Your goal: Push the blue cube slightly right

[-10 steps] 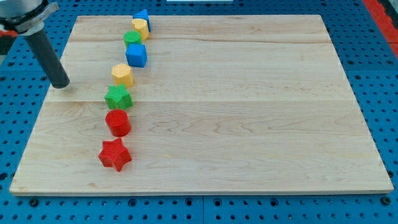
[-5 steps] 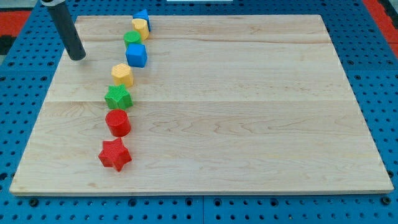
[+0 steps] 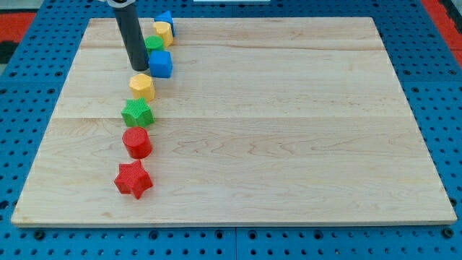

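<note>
Camera view: no writing readable. My tip touches blue cube on its left side; no pincer fitted; rod partly hides green block.

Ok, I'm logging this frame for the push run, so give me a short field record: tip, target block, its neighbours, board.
tip: my tip, at the blue cube's left face
target: blue cube
above target: green block, partly hidden by the rod
below target: yellow hexagonal block, apart from it
board: pale wooden board
</note>
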Robot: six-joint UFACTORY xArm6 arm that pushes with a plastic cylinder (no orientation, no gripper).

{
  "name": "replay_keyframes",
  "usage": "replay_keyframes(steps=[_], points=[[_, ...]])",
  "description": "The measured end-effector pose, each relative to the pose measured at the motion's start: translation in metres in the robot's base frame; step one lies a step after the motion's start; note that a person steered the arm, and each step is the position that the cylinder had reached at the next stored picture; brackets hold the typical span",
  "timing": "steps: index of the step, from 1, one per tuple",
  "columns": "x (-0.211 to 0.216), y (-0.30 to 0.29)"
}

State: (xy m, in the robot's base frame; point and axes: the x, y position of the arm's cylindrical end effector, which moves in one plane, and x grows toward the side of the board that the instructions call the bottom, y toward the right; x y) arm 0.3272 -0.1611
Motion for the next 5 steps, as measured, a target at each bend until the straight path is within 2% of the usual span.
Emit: replay_keyframes(steps=[2, 5], points=[[0.005, 0.010], [0.003, 0.090]])
